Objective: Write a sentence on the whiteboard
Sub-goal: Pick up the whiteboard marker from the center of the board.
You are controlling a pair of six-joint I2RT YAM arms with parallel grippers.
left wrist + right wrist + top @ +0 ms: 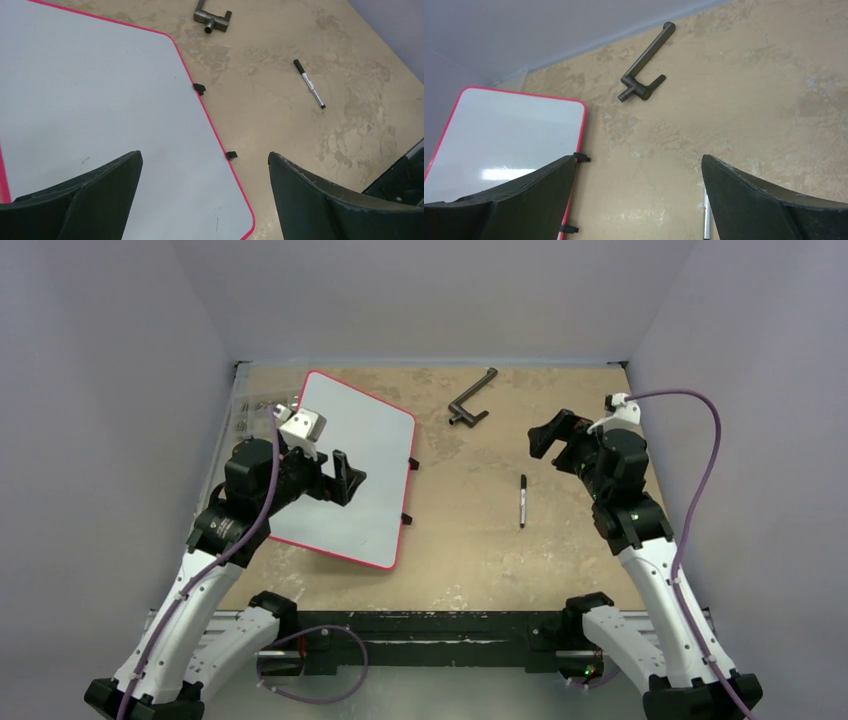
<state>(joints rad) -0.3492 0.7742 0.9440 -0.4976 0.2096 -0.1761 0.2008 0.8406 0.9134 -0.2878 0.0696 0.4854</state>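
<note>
View from above, with both wrist views. The whiteboard (375, 455) lies flat on the left half of the bench (470, 550), turned so that its corners point away from the bench edges. Its thin red rim shows all round. Its face is plain white, with a few faint specks that I see in the left wrist view (100, 100). Two small black clips (412, 464) (405, 518) sit on the rim's right-hand edge; they appear again in the left wrist view (199, 89) (230, 155).

My left arm (250, 495) reaches over the board's left part. The left jaws are spread wide above the white face and hold nothing; they do not touch it. My right arm (620, 475) hangs over the right side of the bench. The right jaws are likewise spread and hold nothing.

A marker pen (522, 502) lies on the bare bench between the board and the right arm, apart from both. The left wrist view shows its black cap and pale barrel (310, 84). A dark metal crank-shaped handle (472, 400) lies near the far edge, beyond the pen and to the right of the board's far corner (644, 65).
</note>
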